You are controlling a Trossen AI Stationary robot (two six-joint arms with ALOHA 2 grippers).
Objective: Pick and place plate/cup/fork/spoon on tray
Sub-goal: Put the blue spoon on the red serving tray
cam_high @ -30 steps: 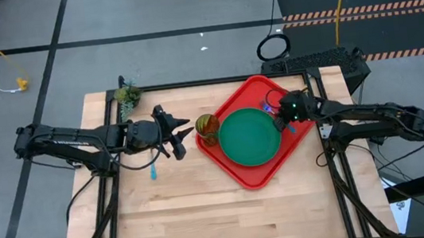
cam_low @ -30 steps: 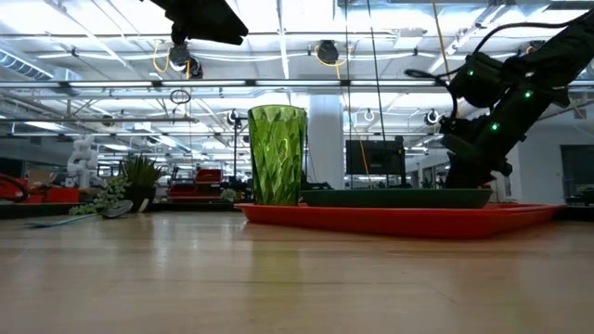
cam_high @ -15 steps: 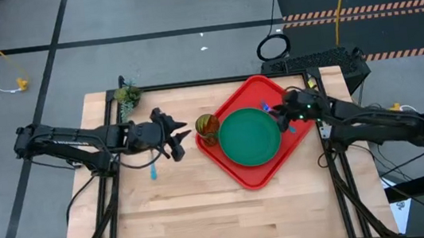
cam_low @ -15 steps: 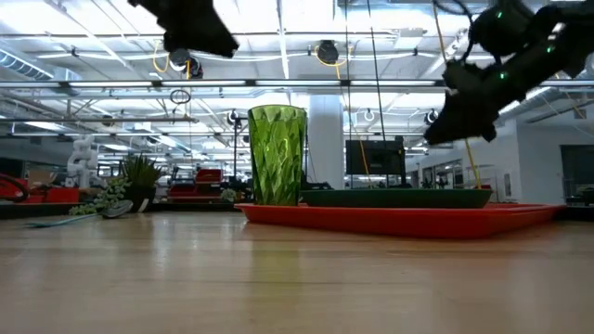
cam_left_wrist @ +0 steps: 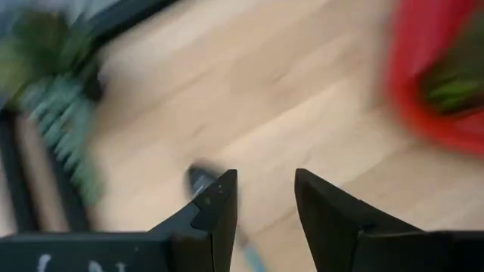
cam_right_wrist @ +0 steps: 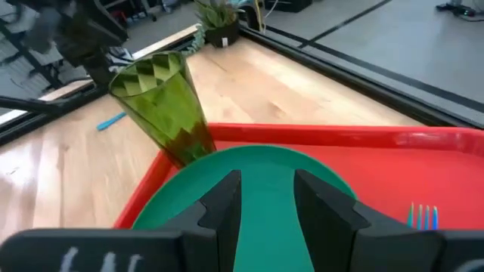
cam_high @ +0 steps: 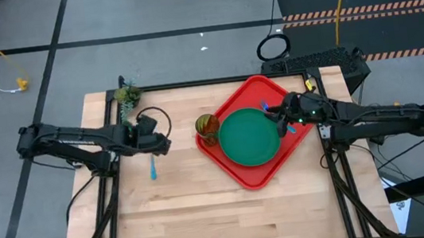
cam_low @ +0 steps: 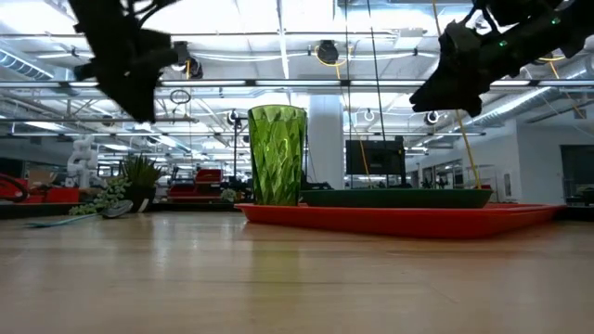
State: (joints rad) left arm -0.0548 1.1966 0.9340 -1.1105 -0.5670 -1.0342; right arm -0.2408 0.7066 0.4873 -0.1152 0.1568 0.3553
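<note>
Resting on the wood table (cam_high: 207, 216), the red tray (cam_high: 244, 175) sits rotated diamond-wise toward the right side. Plate (cam_high: 251, 137) lies flat inside the tray, roughly centred. Cup (cam_high: 206, 125) stands upright at the tray's left corner, touching the plate's left edge as seen from above; low view shows it on the tray's end (cam_low: 277, 154). Fork (cam_right_wrist: 423, 216) lies on the tray floor beside the plate, on the right arm's side, tines pale, handle blue. Spoon (cam_high: 154, 170) lies on bare table well left of the tray, just below the left arm's wrist; dark bowl shows blurred in the left wrist view (cam_left_wrist: 201, 180). L gripper (cam_left_wrist: 263, 198) hangs above the table over the spoon's bowl end, jaws parted w/ a clear gap, nothing between them. R gripper (cam_right_wrist: 266, 198) hovers above the plate's right rim, raised off the tray per low view (cam_low: 444, 88), jaws part-open, empty. Small potted plant (cam_high: 126, 97) stands at the table's far-left corner.
</note>
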